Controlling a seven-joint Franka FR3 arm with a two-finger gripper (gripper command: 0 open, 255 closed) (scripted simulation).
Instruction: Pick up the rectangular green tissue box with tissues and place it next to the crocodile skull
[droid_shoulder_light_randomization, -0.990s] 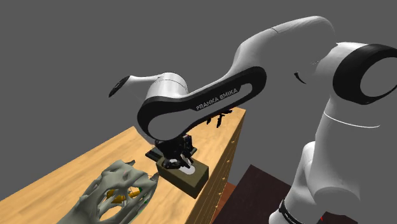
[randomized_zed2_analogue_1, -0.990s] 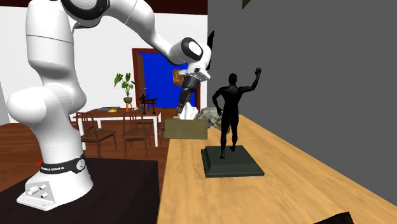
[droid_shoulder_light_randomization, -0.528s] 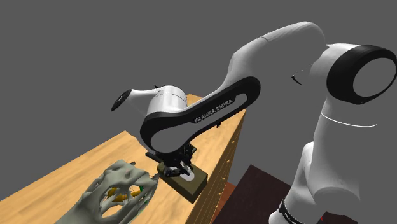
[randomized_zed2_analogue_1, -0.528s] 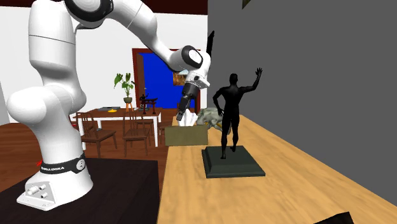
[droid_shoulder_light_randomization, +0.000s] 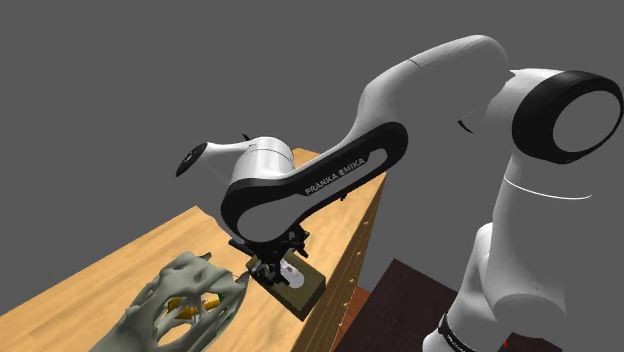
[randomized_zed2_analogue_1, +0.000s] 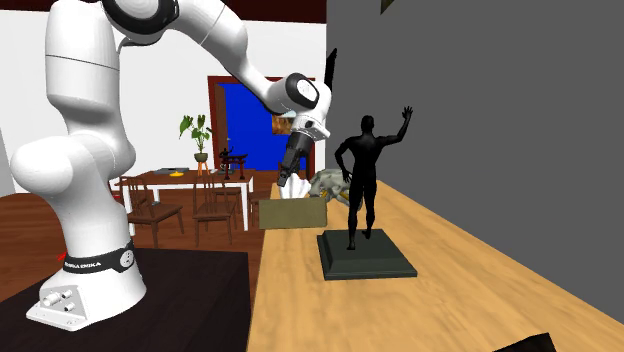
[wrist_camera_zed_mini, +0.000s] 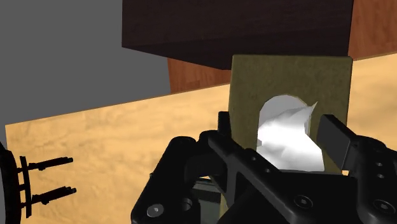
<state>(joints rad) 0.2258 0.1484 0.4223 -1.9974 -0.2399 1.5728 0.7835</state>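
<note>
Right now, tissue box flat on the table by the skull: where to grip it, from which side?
The two long side walls, pinched across the short width at mid-length, coming straight down. The tissue box lies flat, tissue poking out of its top opening, so from above both walls look reachable. The skull sits close beside it, leaving little room for a sideways approach.

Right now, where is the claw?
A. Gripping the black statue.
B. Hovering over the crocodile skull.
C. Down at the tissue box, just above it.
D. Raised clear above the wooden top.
C: in the wrist view the claw is just above the olive tissue box, the right finger over its top and the white tissue between the fingers.
</note>
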